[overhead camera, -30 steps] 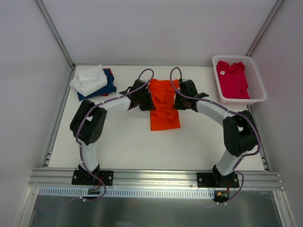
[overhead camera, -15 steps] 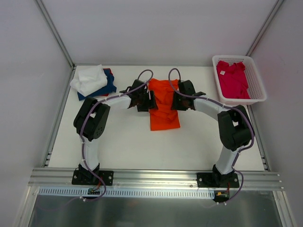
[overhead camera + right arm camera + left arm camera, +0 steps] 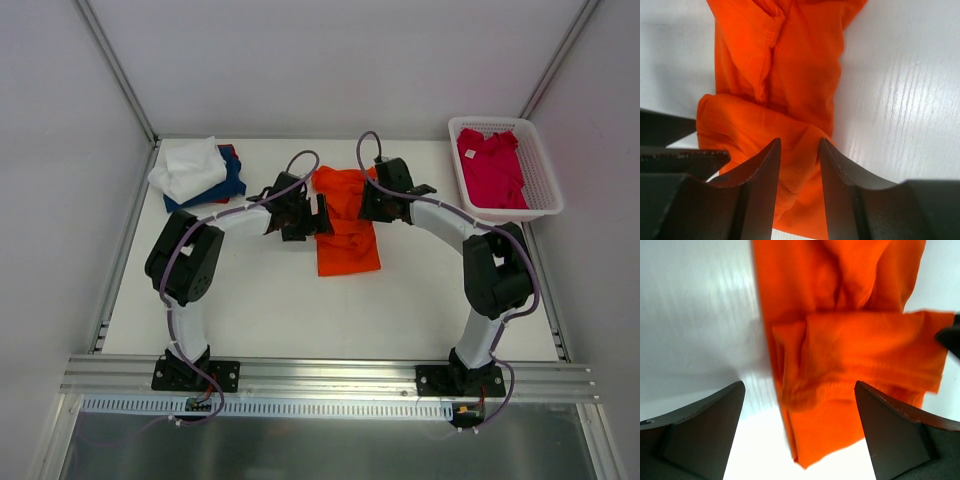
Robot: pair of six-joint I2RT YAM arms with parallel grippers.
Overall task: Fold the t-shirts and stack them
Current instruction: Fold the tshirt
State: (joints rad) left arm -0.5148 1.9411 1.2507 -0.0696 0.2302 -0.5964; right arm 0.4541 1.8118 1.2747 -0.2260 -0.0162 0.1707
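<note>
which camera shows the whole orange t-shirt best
The top external view: the orange t-shirt shows almost whole there, a long folded strip with only its side edges covered. The left wrist view shows only a close stretch of its folds, partly blurred; the right wrist view only a crumpled part up close.

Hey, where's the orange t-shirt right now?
In the top view the orange t-shirt lies mid-table, between the left gripper and right gripper, left of the basket.
</note>
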